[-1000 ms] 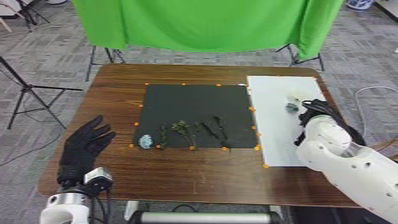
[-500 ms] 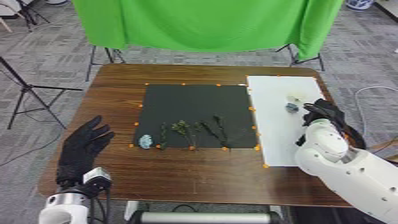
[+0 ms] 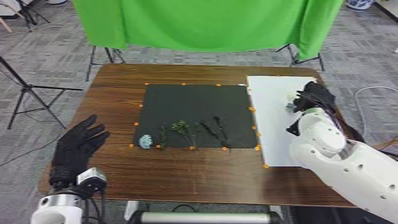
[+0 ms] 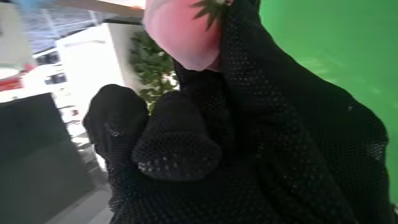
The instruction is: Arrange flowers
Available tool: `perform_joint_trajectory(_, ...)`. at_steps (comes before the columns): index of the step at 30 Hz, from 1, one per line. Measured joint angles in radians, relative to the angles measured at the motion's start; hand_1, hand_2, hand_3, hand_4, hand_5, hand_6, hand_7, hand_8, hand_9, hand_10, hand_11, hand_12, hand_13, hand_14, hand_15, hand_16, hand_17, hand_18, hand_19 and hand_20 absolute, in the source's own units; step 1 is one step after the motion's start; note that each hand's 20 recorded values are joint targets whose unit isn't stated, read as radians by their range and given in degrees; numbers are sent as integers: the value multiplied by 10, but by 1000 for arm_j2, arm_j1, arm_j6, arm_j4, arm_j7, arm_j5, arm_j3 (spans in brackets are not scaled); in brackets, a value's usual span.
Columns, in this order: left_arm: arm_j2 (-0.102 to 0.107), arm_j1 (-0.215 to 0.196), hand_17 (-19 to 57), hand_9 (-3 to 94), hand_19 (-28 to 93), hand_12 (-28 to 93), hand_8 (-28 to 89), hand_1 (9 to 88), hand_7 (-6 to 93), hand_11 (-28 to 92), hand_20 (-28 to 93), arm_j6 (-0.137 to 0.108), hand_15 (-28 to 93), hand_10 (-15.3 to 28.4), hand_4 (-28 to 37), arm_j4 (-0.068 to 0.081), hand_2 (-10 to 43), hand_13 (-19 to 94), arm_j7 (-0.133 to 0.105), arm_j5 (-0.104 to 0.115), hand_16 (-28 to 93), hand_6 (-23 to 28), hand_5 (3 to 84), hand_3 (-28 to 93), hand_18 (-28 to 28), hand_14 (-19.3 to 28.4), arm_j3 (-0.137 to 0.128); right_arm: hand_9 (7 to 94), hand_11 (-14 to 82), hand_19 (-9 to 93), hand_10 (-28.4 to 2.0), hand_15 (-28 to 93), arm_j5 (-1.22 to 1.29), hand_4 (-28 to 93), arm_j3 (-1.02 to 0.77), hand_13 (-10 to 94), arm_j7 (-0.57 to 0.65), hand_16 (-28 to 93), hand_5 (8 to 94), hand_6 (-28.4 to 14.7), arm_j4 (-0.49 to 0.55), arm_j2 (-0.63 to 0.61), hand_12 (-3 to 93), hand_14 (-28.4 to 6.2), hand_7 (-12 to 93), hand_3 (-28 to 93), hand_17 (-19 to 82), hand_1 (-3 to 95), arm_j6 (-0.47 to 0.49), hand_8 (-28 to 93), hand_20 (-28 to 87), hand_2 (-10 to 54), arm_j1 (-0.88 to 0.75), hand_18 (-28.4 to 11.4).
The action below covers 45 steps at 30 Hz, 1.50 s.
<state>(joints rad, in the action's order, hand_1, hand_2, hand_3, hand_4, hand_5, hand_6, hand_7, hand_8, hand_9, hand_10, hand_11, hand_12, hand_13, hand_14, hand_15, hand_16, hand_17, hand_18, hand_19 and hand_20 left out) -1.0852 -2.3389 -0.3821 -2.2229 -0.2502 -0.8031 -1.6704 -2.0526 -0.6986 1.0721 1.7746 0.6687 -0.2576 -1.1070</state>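
The right hand (image 3: 313, 96), gloved in black mesh fabric, is well to the right of the dark, flat, rectangular mat (image 3: 197, 107), over the long white sheet (image 3: 277, 132) that runs along the mat's right side. In the right wrist view, the right hand (image 4: 275, 170) has its fingers (image 4: 178, 155) curled in, narrow, holding a pink flower with soft petals and pointed green leaves (image 4: 182, 30). The bloom lies at the far end of the fingers, against the side of a longer, straighter one, its lower tip tucked in between them.

Right of the mat, on the sheet, a small grey-blue flower (image 3: 290, 106) is just beside the right hand.

Left of the mat, apart from it, the left hand (image 3: 78, 145) has its fingers narrow and loosely extended above the brown wooden tabletop (image 3: 195, 175).

At the mat's near left corner is a pale blue, ruffled flower (image 3: 146, 141). To its right, toward the mat's near edge, come a thin green stem (image 3: 163, 136), a bushy yellow-green sprig (image 3: 182, 127) and slender dark stems (image 3: 220, 129).
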Motion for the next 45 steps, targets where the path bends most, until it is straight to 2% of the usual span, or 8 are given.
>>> perform_joint_trajectory(13, 0, -5, -99, 354, 548, 106, -108, 227, 166, 305, 271, 0, 548, 196, -233, -4, 49, 256, 0, 0, -96, 101, 389, 825, 230, 262, -6, 926, 165, 932, -92, 810, -10, -283, 53, 874, -90, 175, 808, -25, 65, 95, 353, -38, 350, 866, 564, 563, -12, 11, 623, -95, 73, -236)
perform_joint_trajectory(19, 0, -8, -99, 354, 548, 106, -108, 226, 167, 306, 274, 1, 548, 196, -232, -8, 49, 255, 4, -3, -96, 100, 388, 825, 229, 262, -15, 926, 166, 932, -92, 810, -6, -283, 152, 872, -120, 178, 808, -25, 49, 173, 355, -36, 350, 868, 562, 562, -19, 10, 625, -95, 150, -235)
perform_joint_trajectory(25, -2, -1, -98, 354, 550, 105, -108, 226, 167, 305, 279, 8, 549, 197, -232, -8, 48, 255, 23, -13, -96, 100, 388, 826, 229, 262, -23, 920, 171, 932, -89, 812, 1, -283, 241, 867, -172, 182, 804, -23, -7, 292, 357, -36, 358, 869, 555, 559, -37, 8, 628, -95, 233, -230)
perform_joint_trajectory(33, -12, 37, -96, 354, 553, 106, -109, 225, 168, 306, 289, 35, 550, 197, -231, 7, 48, 255, 51, -27, -97, 100, 388, 827, 229, 262, -25, 912, 176, 932, -88, 815, 72, -283, 383, 859, -216, 183, 793, -18, -113, 455, 355, -36, 370, 863, 544, 559, -94, 0, 628, -95, 339, -222)
perform_joint_trajectory(38, -27, 36, -95, 355, 552, 106, -109, 225, 169, 308, 294, 54, 551, 196, -230, 10, 47, 256, 68, -37, -97, 99, 388, 827, 230, 262, -43, 910, 179, 932, -87, 816, 153, -283, 484, 855, -215, 182, 787, -15, -196, 544, 353, -37, 378, 860, 540, 557, -140, -4, 627, -95, 389, -221)
perform_joint_trajectory(41, -26, 36, -94, 355, 552, 105, -109, 225, 170, 308, 296, 64, 550, 196, -230, 15, 47, 256, 72, -41, -97, 100, 388, 828, 229, 262, -46, 907, 180, 932, -85, 814, 191, -283, 530, 849, -201, 180, 783, -14, -220, 583, 352, -39, 384, 856, 525, 556, -154, -6, 623, -95, 411, -222)
perform_joint_trajectory(45, -18, 54, -94, 356, 550, 105, -109, 225, 170, 309, 298, 73, 551, 197, -230, 28, 47, 256, 74, -44, -97, 100, 388, 828, 229, 262, -42, 905, 181, 932, -84, 814, 280, -283, 556, 848, -185, 178, 778, -10, -238, 622, 350, -39, 386, 852, 519, 554, -183, -10, 618, -95, 431, -222)
